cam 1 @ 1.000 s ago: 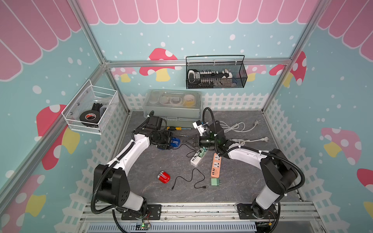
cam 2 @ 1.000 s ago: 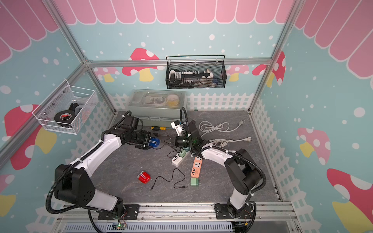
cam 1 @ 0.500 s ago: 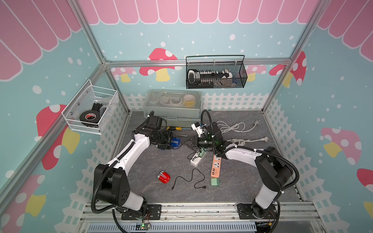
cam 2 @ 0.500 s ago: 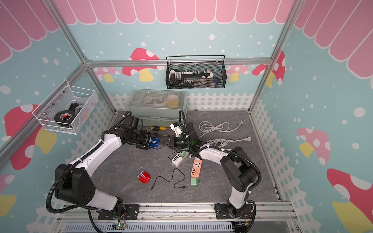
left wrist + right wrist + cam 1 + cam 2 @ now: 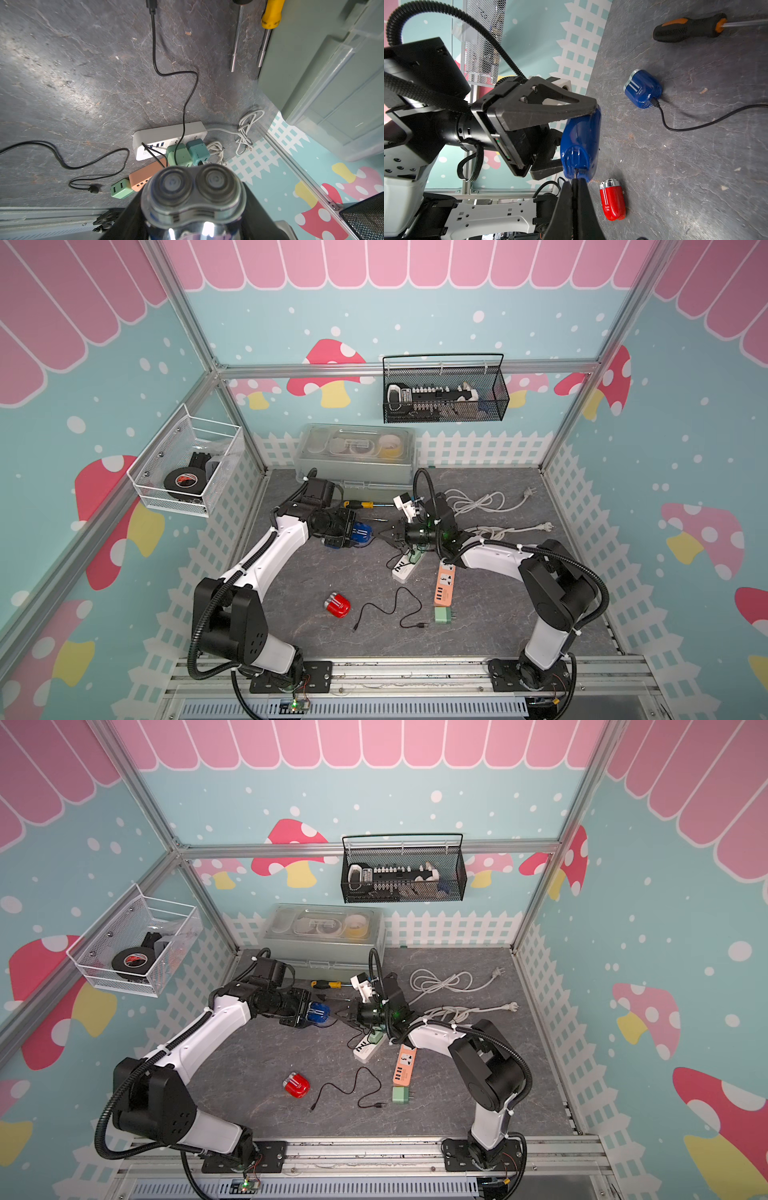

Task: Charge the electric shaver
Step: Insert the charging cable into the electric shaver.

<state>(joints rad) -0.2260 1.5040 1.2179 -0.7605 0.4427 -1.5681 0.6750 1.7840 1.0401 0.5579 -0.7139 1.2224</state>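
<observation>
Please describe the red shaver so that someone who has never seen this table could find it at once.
Start at the grey table and go to its front part, near the metal rail. There a loose black cable lies between a green charger and the red shaver. The shaver is small and rounded with silver heads, the only red thing on the table.

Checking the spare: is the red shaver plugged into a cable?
No, the red shaver lies free; the nearby black cable ends short of it.
</observation>
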